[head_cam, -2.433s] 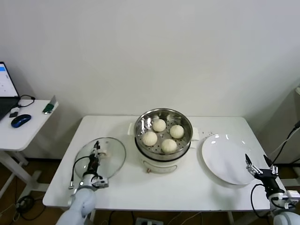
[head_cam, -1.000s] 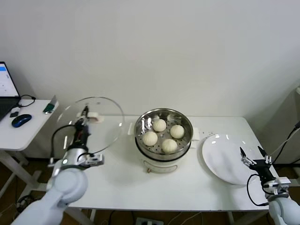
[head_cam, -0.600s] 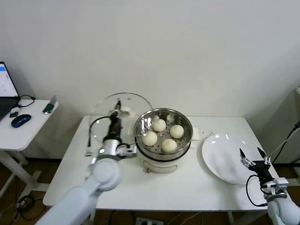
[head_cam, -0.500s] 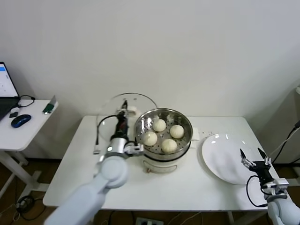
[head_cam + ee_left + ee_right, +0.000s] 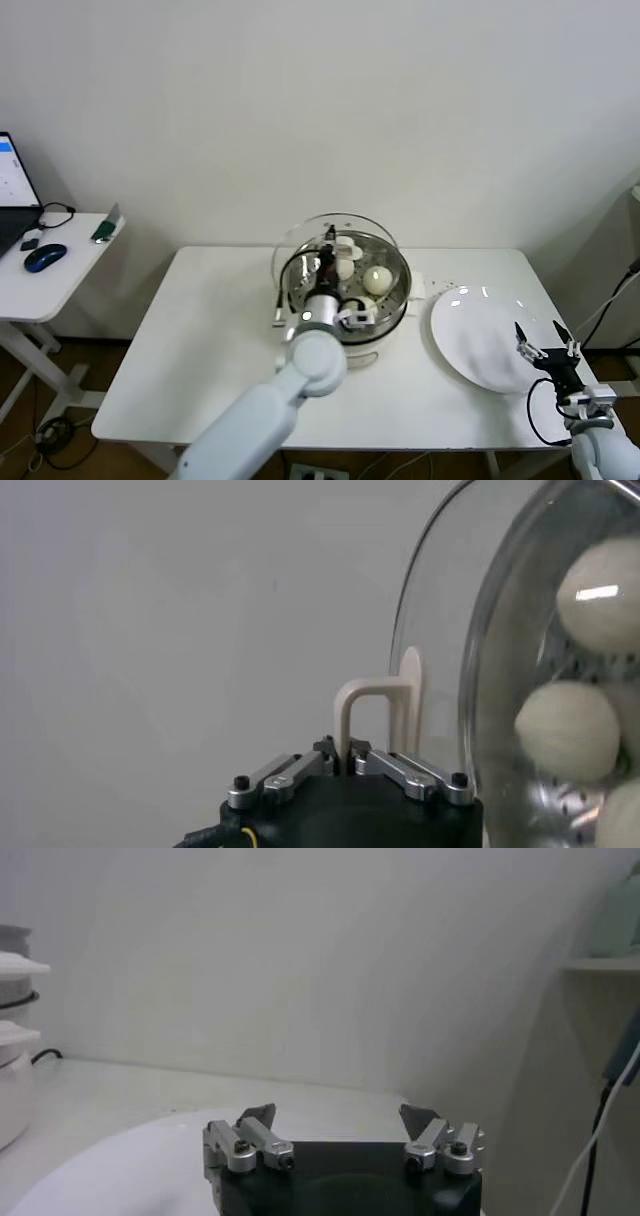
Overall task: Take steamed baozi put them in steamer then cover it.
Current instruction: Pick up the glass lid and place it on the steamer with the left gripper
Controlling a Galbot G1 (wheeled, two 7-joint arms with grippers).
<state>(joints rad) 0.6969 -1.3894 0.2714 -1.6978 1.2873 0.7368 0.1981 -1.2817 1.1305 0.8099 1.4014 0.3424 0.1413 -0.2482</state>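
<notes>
The glass cover (image 5: 298,240) hangs tilted over the steel steamer (image 5: 404,290). My left gripper (image 5: 328,256) is shut on the cover's cream bar handle (image 5: 368,696), with the fingertips (image 5: 347,750) pinching its post. Steamed baozi (image 5: 377,279) lie inside the steamer, partly hidden by my left arm. Through the glass, the left wrist view shows the baozi (image 5: 568,726) as well. My right gripper (image 5: 548,350) is open and holds nothing, low at the right front edge of the white plate (image 5: 480,335); its open fingers (image 5: 340,1118) also show in the right wrist view.
The steamer stands on a white cooker base (image 5: 365,352) in the middle of the white table (image 5: 200,340). A side desk at the far left carries a mouse (image 5: 45,257) and a laptop (image 5: 12,190). A plain wall rises behind.
My left gripper has carried the cover from the table's left side, up and rightward, until it hangs over the steamer. The right gripper has stayed by the plate, open.
</notes>
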